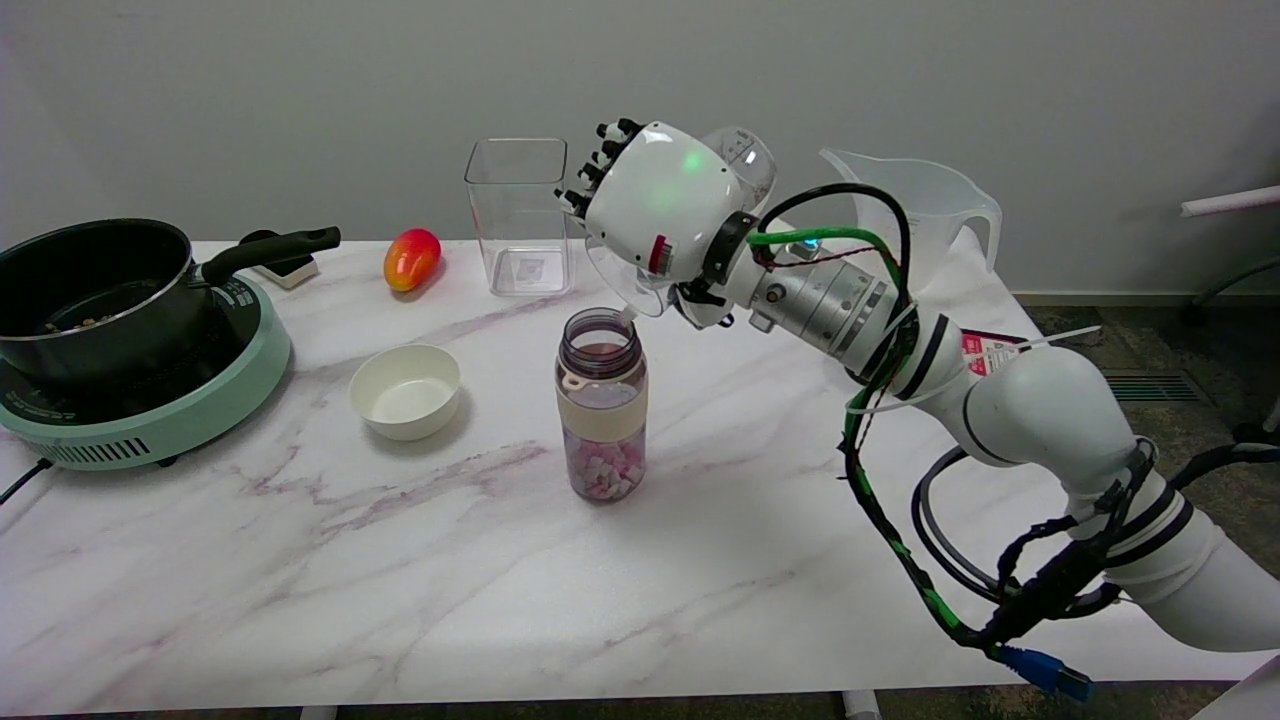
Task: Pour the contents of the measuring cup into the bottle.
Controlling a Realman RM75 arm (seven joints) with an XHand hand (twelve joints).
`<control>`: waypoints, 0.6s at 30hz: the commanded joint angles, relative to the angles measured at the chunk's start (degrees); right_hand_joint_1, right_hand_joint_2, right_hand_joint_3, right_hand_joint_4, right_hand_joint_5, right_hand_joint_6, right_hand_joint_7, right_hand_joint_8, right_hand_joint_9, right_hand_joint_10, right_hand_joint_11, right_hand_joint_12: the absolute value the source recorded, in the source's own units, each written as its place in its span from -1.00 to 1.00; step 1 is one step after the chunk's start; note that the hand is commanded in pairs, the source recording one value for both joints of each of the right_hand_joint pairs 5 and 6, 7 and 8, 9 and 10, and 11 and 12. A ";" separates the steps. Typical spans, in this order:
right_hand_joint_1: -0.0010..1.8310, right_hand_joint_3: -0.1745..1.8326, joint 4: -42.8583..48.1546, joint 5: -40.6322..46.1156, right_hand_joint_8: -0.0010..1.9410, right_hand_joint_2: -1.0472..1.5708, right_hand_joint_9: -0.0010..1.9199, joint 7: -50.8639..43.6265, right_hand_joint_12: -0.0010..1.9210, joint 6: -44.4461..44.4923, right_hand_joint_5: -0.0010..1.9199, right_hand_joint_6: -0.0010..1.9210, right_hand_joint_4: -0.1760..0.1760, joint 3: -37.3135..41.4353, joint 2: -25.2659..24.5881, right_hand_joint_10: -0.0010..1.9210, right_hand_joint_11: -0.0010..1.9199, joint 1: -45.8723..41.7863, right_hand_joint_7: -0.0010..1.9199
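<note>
White right arm (1050, 410), silver wrist, green-black cables, white-backed hand (660, 205), black fingers (600, 160)

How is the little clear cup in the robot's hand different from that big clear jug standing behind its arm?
The measuring cup is small, held in the air by the right hand and tipped over, its rim above the bottle. The jug is far larger and stands upright at the table's far edge, untouched. The jug shows a handle and a pouring spout; I cannot make out either on the cup. Both are clear plastic.
</note>
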 commanded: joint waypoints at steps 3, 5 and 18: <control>0.64 0.41 0.63 -2.08 0.23 -0.22 0.19 -0.16 -0.12 -0.32 -0.08 -0.08 0.00 -0.15 -0.07 0.19 -0.12 0.01 0.25; 0.64 0.40 0.63 -2.12 0.23 -0.21 0.19 -0.16 -0.11 -0.32 -0.08 -0.08 0.00 -0.15 -0.07 0.18 -0.11 0.09 0.25; 0.64 0.38 1.36 3.35 0.24 -0.19 0.20 0.14 -0.08 2.88 -0.07 -0.07 0.00 0.71 -0.39 0.19 -0.08 -0.35 0.25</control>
